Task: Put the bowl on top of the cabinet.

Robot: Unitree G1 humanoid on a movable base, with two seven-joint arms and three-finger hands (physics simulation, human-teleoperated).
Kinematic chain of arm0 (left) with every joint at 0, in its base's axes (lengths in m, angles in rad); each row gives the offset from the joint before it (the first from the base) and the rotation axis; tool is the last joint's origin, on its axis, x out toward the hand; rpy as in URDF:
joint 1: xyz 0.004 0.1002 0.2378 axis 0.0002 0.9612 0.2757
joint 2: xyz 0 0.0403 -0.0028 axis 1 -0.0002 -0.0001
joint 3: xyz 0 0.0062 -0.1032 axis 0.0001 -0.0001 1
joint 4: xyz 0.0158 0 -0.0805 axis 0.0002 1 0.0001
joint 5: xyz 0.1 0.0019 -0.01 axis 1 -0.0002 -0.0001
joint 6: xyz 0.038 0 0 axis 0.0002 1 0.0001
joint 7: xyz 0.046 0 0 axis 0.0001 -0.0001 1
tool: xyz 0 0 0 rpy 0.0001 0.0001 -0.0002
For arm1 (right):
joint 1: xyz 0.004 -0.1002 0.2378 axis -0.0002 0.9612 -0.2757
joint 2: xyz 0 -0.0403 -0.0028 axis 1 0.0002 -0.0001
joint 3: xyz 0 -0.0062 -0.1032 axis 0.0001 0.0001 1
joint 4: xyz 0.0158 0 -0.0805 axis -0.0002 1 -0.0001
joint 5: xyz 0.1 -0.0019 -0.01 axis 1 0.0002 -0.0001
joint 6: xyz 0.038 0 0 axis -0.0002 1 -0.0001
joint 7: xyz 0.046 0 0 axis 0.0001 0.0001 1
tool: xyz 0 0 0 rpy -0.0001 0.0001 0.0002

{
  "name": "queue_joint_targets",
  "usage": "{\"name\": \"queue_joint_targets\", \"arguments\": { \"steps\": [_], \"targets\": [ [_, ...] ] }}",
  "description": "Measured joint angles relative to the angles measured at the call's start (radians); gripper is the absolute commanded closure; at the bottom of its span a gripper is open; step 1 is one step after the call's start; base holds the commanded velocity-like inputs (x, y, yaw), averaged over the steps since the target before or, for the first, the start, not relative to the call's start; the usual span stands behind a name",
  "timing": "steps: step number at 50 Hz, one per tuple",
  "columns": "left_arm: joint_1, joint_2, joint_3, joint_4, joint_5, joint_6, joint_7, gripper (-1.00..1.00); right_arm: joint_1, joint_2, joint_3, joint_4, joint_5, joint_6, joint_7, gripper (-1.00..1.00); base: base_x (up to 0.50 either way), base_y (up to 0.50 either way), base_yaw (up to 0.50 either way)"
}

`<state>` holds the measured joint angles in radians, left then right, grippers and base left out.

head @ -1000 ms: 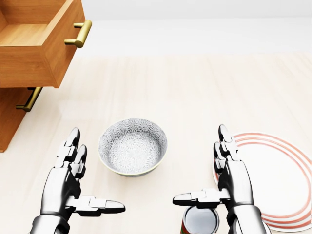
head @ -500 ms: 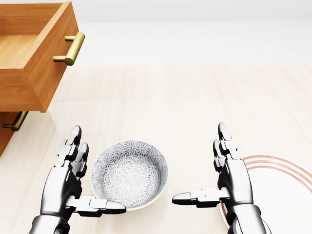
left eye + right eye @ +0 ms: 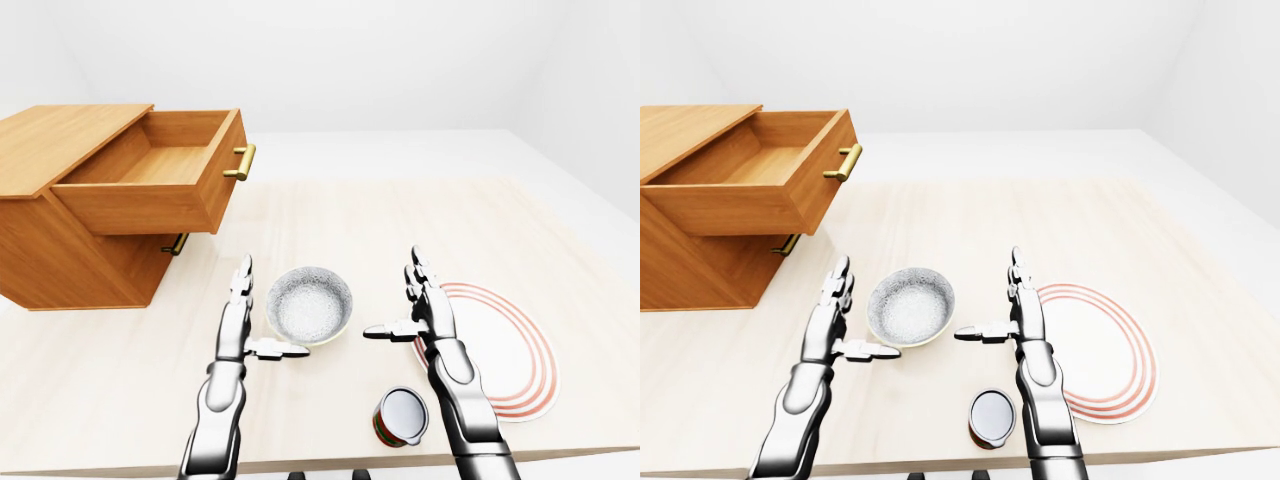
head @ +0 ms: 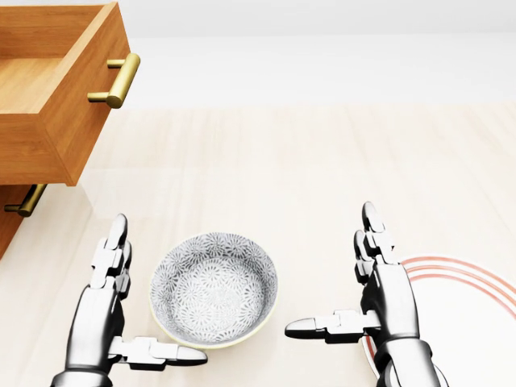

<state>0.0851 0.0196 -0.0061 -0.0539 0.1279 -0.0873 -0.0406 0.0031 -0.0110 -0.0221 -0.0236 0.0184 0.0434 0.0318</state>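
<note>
we see round speckled bowl [image 4: 214,288] on pale table [image 4: 322,161] between our hands | left hand [image 4: 101,310], right hand [image 4: 389,300] both spread | wooden cabinet [image 3: 60,140] upper left, drawer [image 3: 150,195] out | red-ringed plate [image 3: 505,340], tin can [image 3: 402,415] by our right arm

The head view crops the cabinet [image 4: 32,145] at left, the plate [image 4: 476,322] at right

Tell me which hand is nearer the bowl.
Left. In the head view the left hand sits just left of the bowl, thumb at its rim; the right hand stands farther right, by the plate.
</note>
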Motion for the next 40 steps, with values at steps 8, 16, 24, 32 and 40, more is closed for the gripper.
{"name": "queue_joint_targets", "arguments": {
  "steps": [8,16,24,32,40],
  "targets": [
    [0.014,0.004,-0.009,0.054,0.138,0.000,0.091,-1.00,0.001,0.000,0.001,0.001,-0.001,-0.004,0.000,-1.00,0.00,0.00,0.00],
    [0.017,0.006,-0.019,0.091,0.261,0.000,0.184,-1.00,0.000,0.000,0.001,0.005,-0.002,-0.008,0.000,-1.00,0.00,0.00,0.00],
    [0.030,-0.006,-0.075,0.114,0.482,0.000,0.381,-1.00,-0.002,0.000,0.002,0.014,-0.006,-0.017,0.001,-1.00,0.00,0.00,0.00],
    [0.044,-0.013,-0.160,0.135,0.671,0.000,0.564,-1.00,-0.003,-0.001,0.003,0.020,-0.010,-0.023,0.002,-1.00,0.00,0.00,0.00],
    [0.044,-0.014,-0.211,0.158,0.765,0.000,0.564,-1.00,-0.005,-0.001,0.003,0.025,-0.012,-0.028,0.003,-1.00,0.00,0.00,0.00]
  ]
}}
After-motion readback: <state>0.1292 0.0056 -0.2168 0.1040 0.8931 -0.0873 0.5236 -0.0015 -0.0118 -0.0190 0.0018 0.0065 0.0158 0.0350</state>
